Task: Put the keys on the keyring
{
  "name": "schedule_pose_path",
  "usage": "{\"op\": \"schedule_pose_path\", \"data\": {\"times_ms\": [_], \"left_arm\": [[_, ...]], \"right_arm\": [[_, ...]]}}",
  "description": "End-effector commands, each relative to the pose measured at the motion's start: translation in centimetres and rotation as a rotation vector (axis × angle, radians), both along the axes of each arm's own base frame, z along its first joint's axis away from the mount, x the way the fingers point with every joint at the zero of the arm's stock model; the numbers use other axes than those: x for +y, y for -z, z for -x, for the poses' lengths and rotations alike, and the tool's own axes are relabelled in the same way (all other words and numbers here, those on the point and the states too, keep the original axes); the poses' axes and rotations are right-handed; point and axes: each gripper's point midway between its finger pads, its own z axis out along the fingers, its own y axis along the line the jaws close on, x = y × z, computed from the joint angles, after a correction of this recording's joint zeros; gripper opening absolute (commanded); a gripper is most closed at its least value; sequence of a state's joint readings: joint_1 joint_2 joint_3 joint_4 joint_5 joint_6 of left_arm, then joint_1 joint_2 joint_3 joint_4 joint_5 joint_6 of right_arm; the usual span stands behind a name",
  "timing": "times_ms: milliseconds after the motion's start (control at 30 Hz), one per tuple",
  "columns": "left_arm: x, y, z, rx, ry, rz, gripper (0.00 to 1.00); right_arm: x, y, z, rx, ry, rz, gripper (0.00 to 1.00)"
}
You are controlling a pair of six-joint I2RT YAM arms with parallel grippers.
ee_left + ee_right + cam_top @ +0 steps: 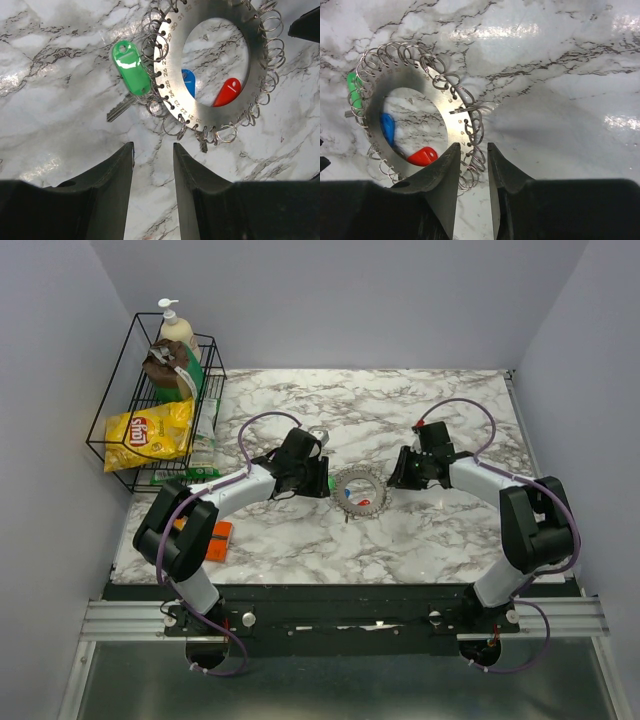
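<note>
**Desk:** At the middle of the marble surface (420, 410), the keyring (358, 493) lies flat between both arms. Progress?

**Photographer:** Early, it seems. The green key (131, 67) touches its rim, and the blue key (188, 82) and red key (227, 92) show through its opening. None is clearly threaded. The left fingers (117, 175) are spread and empty. The right fingers (445, 170) stand narrowly apart at the rim loops, and any pinch cannot be told.

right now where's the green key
Left wrist view: the green key lies on the marble against the keyring's outer rim, on the left arm's side.
</note>
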State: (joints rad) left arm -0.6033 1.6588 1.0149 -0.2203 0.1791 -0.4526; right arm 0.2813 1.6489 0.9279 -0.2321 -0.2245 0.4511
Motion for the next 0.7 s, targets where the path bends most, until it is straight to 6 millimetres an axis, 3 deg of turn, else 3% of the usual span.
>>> {"op": "schedule_pose_path", "data": {"times_ms": [0,667], "left_arm": [[0.61,-0.28,0.18,-0.015,-0.003,-0.014,0.46],[0.72,-0.71,0.08,-0.027,-0.007,-0.015,0.46]], "right_arm": [[0.58,0.80,0.12,0.022,-0.011,-0.045,0.34],[0.38,1.53,0.37,0.036,-0.011,-0.055,0.28]]}}
